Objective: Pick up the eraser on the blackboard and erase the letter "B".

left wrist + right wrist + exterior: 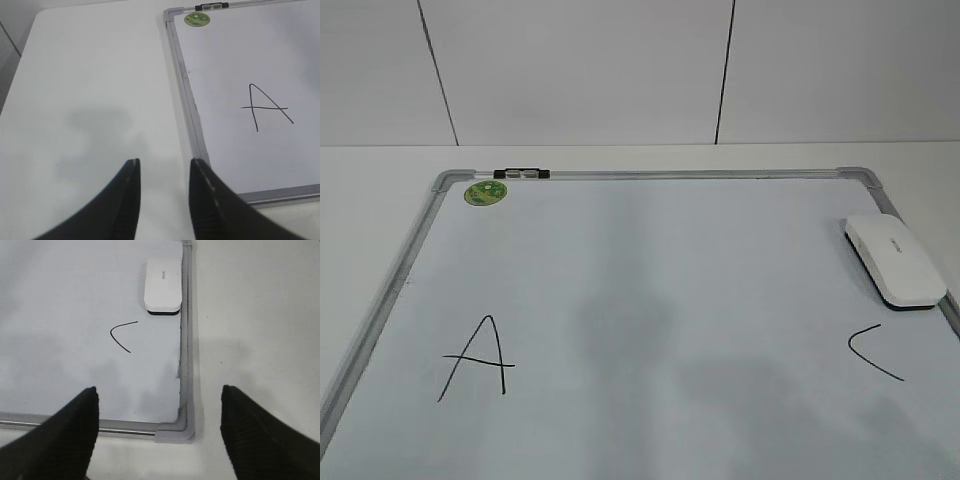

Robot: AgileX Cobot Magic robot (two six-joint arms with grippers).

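Observation:
The blackboard (650, 174) is a white board with a silver-grey frame, lying flat on the table. The white eraser (895, 260) lies on it against the right frame; it also shows in the right wrist view (162, 286). No letter "B" shows in any view; the board between the black "A" (475, 358) and the black "C" (872, 352) is blank. My left gripper (164, 167) is open and empty over the table, just left of the board's frame (187, 95). My right gripper (159, 395) is wide open and empty above the board's near right corner (175, 432). Neither gripper shows in the exterior view.
A round green magnet (485, 192) sits at the board's far left corner, beside a small black clip (520, 174) on the top frame. White table (90, 75) surrounds the board. A white panelled wall (620, 60) stands behind.

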